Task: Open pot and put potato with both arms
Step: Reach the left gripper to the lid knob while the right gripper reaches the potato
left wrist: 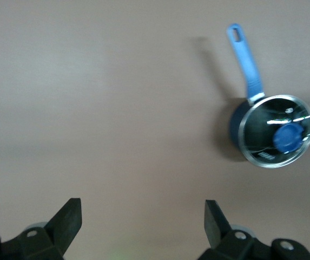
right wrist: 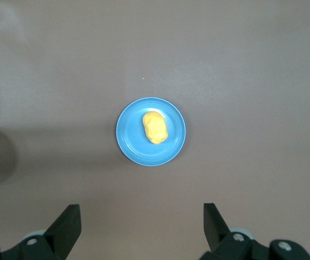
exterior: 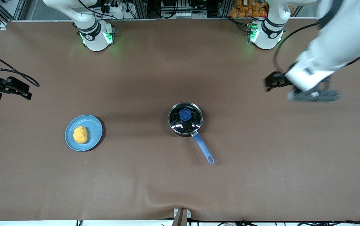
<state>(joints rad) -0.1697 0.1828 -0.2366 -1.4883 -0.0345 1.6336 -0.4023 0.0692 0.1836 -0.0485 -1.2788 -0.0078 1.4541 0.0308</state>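
The pot [exterior: 183,134] is a small black saucepan in the middle of the table. A glass lid [exterior: 180,123] with a blue knob [exterior: 185,114] covers it, and its blue handle [exterior: 203,150] points toward the front camera. The yellow potato [exterior: 80,134] lies on a light-blue plate [exterior: 91,125] toward the right arm's end. My left gripper [exterior: 269,82] hangs open and empty over bare table at the left arm's end; its wrist view shows the pot [left wrist: 235,127] apart from the gripper [left wrist: 143,216]. My right gripper [exterior: 23,91] is open and empty over the table's right-arm end; its wrist view shows the potato [right wrist: 155,127] ahead of the gripper [right wrist: 142,219].
The brown table cover [exterior: 180,182] is wrinkled near the front edge. A small bracket [exterior: 181,215] stands at the middle of that edge. The two arm bases [exterior: 95,36] [exterior: 266,34] stand along the edge farthest from the front camera.
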